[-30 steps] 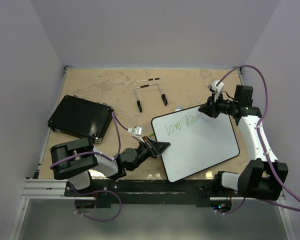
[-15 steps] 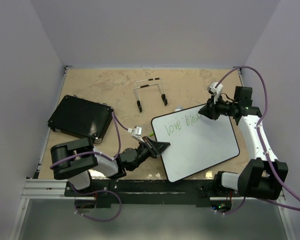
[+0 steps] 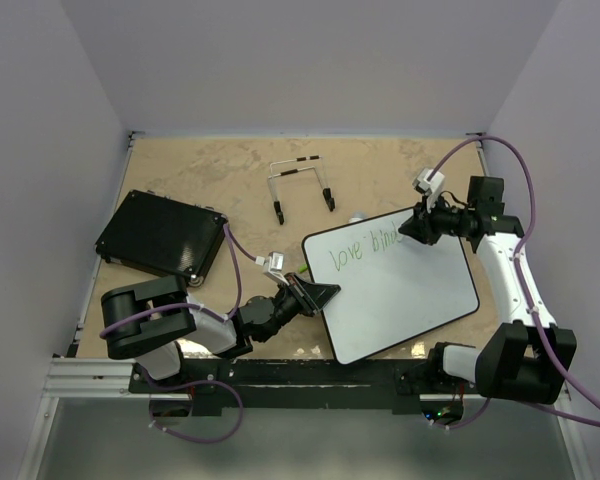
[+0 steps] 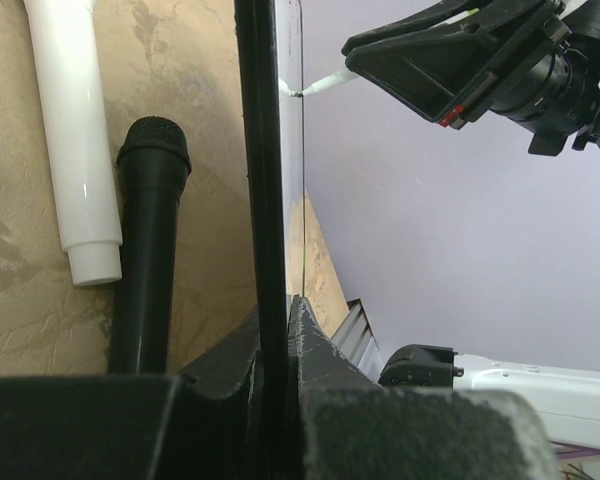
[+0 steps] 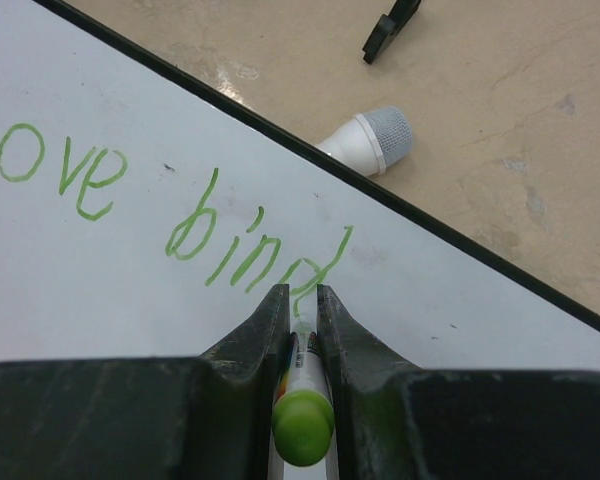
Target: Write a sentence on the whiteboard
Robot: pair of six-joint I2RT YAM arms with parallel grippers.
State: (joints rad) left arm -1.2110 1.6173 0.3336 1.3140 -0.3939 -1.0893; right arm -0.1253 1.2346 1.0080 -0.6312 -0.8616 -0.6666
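A white microphone [image 5: 370,140] lies at the whiteboard's [image 3: 400,300] 12 o'clock edge and a black pad [image 3: 160,235] at 9. The board sits centre-right, long axis roughly 9-to-3. The left gripper [image 3: 325,293] clamps its left edge. The right gripper [image 5: 300,300] is clenched on a green marker [image 5: 302,415] — tip on the sentence [image 5: 185,235].

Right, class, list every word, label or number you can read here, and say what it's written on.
"love": green handwriting on the whiteboard.
"bind": green, just right of it, same whiteboard, at the tip of the green marker.
No other text is readable in any view.
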